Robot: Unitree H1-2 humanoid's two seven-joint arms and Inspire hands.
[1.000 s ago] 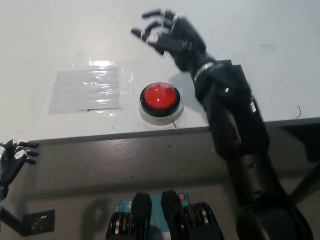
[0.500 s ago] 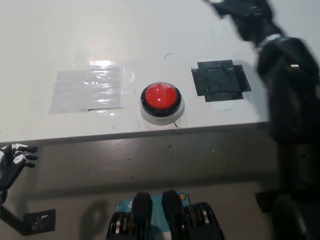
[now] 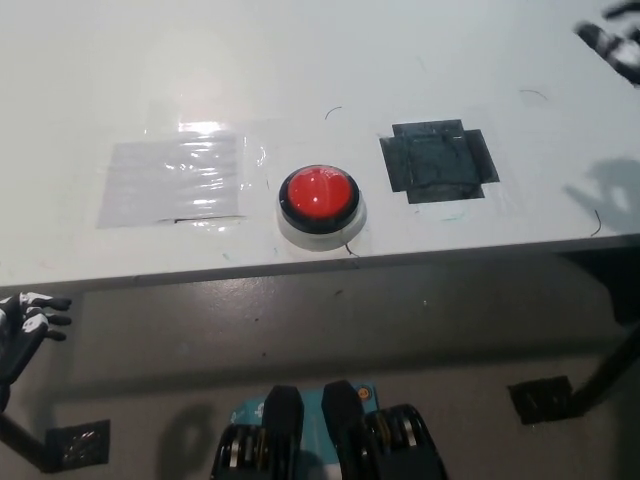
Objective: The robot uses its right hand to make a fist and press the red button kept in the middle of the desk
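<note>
The red button, a dome on a black ring and white base, sits near the front edge of the white desk, with nothing touching it. Only a blurred sliver of my black right hand shows at the upper right edge, far from the button; whether it is open or shut cannot be made out. My black-and-white left hand rests at the lower left, below the desk edge, fingers apart and empty.
A black tape patch lies on the desk right of the button. A clear plastic sheet is taped down to its left. Black floor brackets stand below the desk.
My right arm has swung away to the right, from above the button out to the frame's edge, uncovering the black tape patch. The left hand has barely moved.
</note>
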